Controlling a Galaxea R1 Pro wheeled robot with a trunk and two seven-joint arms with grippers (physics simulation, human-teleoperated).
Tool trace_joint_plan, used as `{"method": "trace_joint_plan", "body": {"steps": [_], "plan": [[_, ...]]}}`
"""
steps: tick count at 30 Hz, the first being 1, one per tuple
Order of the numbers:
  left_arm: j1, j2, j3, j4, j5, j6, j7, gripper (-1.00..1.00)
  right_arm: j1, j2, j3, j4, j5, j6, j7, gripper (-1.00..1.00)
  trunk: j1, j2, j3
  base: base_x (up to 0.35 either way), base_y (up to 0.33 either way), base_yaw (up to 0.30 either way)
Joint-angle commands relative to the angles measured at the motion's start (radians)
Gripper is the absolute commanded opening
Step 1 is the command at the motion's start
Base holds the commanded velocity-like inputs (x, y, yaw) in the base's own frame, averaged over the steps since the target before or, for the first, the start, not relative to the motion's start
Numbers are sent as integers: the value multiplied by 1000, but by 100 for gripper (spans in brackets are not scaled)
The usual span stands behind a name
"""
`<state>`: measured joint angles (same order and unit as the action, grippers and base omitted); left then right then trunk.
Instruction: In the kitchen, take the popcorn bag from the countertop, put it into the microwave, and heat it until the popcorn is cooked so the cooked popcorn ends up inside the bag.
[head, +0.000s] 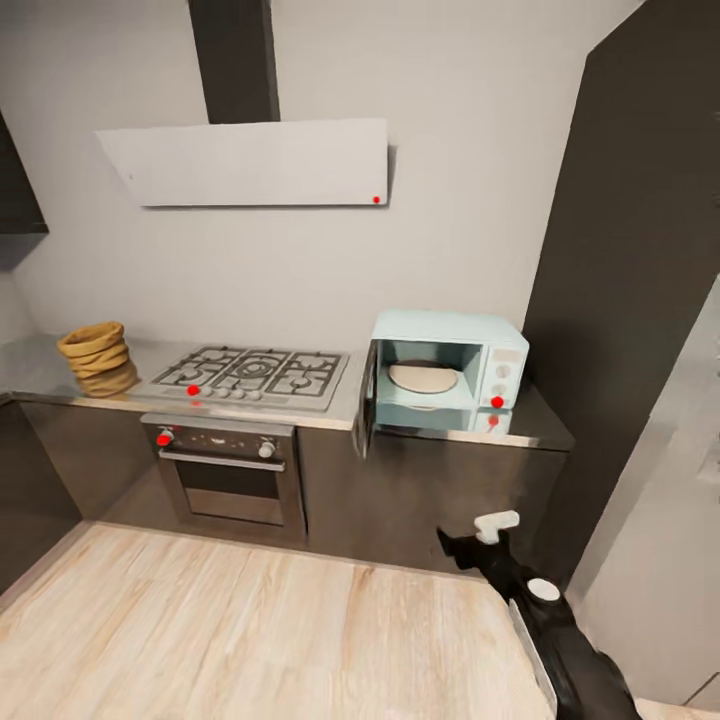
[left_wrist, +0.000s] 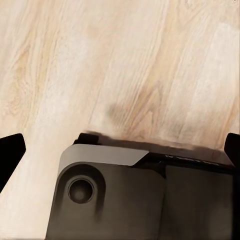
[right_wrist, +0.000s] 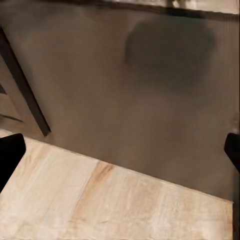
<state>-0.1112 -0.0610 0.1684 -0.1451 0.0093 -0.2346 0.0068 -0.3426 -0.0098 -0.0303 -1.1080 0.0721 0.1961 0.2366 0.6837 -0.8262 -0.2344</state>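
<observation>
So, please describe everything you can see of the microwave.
The microwave is a pale mint-blue box standing upright on the grey countertop, right of the steel hob and beside a tall dark cabinet. Its door is swung open toward the hob. Inside lies a round cream turntable plate. The cream control panel has round buttons and a red dot.

Black right arm (head: 560, 640), white joint caps; grey-black base (left_wrist: 140, 200).

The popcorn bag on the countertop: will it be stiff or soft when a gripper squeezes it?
The popcorn bag looks like crumpled paper with a rolled rim, so it will probably give under squeezing. It seems light for its size. Sitting on the glossy countertop, it may slide if pushed rather than gripped.
</observation>
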Motion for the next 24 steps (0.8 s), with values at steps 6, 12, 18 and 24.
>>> {"method": "trace_joint_plan", "body": {"steps": [6,12,18,24], "plan": [[-1,3,3,1,3,-3,-4,100,-2,6,-6,253,50,-138,6,100,0,-1,-1,-20,339,0],[-1,3,3,1,2,-3,-4,100,-1,15,-5,397,45,-264,6,100,0,-1,-1,-1,350,0],[-1,3,3,1,1,-3,-4,100,-2,26,-3,495,49,-275,6,100,0,-1,-1,0,350,207],[-1,3,2,1,1,-3,-5,100,-3,68,-1,559,52,-304,3,100,0,-1,-1,11,350,283]]}}
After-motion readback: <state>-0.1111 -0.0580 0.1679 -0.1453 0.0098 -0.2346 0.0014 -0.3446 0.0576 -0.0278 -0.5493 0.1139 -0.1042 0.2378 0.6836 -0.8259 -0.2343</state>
